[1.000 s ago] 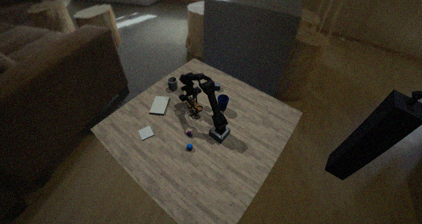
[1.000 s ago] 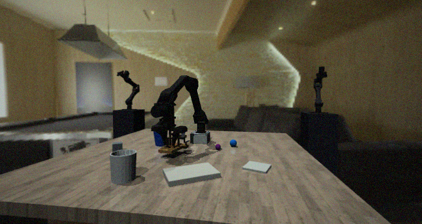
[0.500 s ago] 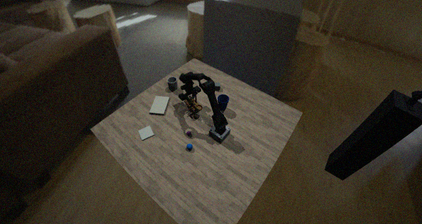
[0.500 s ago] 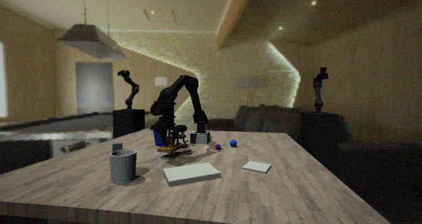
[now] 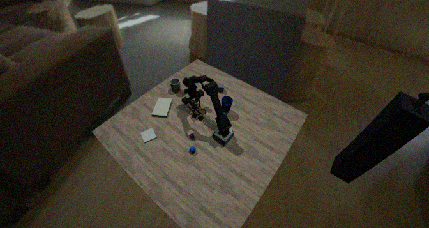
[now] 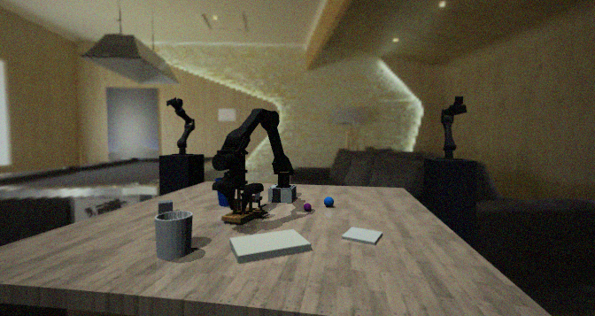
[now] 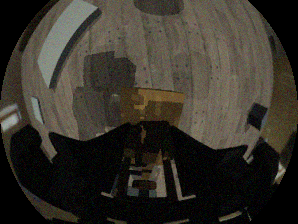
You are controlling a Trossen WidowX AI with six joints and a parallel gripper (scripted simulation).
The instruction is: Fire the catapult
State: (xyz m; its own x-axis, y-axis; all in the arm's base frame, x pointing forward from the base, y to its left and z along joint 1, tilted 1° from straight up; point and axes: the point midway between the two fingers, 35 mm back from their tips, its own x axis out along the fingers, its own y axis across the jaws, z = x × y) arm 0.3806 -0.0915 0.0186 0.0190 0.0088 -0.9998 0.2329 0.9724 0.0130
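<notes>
The wooden catapult (image 5: 199,110) (image 6: 239,218) (image 7: 160,99) stands on the table under the arm. My gripper (image 5: 195,104) (image 6: 242,199) (image 7: 150,127) points down and is shut on the catapult's frame; the fingers hide much of it. The mug (image 5: 175,85) (image 6: 173,235), pale grey in this dim light, stands upright beyond the catapult from the arm's base. A small purple ball (image 5: 191,135) (image 6: 307,207) and a larger blue ball (image 5: 193,149) (image 6: 328,201) lie on the table, away from the gripper. I cannot tell whether anything sits in the catapult's cup.
A blue cup (image 5: 226,104) (image 6: 222,197) stands beside the arm. A thick pale slab (image 5: 162,107) (image 6: 270,244) (image 7: 64,37) lies near the mug, and a thin pale tile (image 5: 149,135) (image 6: 362,235) lies farther off. A small grey block (image 5: 220,88) (image 6: 165,206) (image 7: 257,115) stands behind the catapult.
</notes>
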